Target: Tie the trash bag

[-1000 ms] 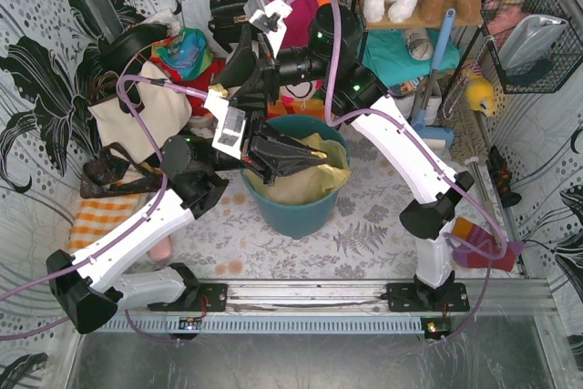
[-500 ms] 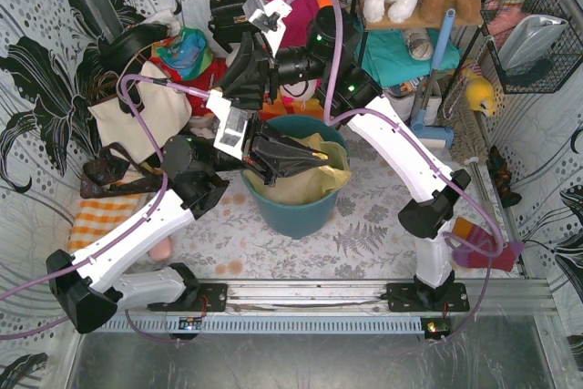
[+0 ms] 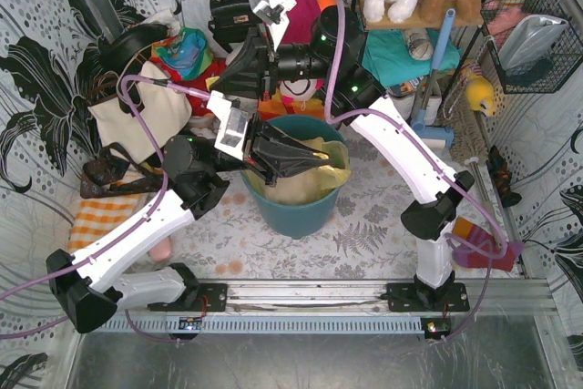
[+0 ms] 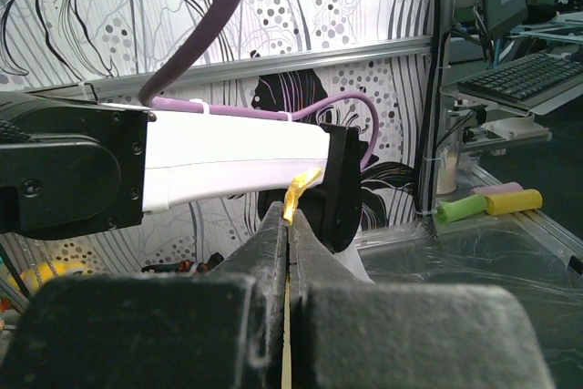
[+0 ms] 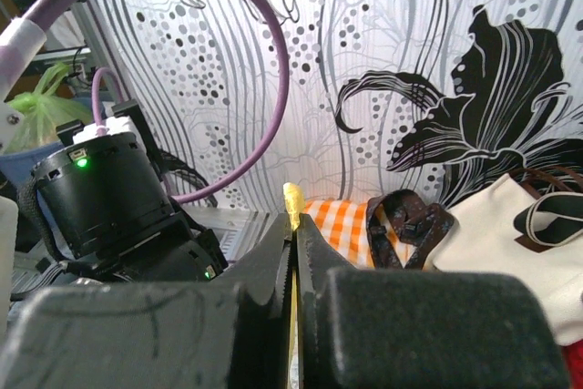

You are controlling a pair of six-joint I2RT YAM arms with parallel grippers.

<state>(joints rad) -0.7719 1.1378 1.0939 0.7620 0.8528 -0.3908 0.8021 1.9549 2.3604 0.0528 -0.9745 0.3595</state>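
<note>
Here trash bag (image 3: 305, 187) pinched: L gripper (image 4: 288, 223), R gripper (image 5: 293, 225).

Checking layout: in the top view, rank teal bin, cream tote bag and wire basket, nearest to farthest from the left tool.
1. Teal bin, directly beneath the left tool.
2. Cream tote bag, back left.
3. Wire basket, back right corner.

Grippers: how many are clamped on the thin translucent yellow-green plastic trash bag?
2. The left gripper is shut on a sliver of the trash bag over the round teal bin; the right gripper pinches another sliver farther back.
</note>
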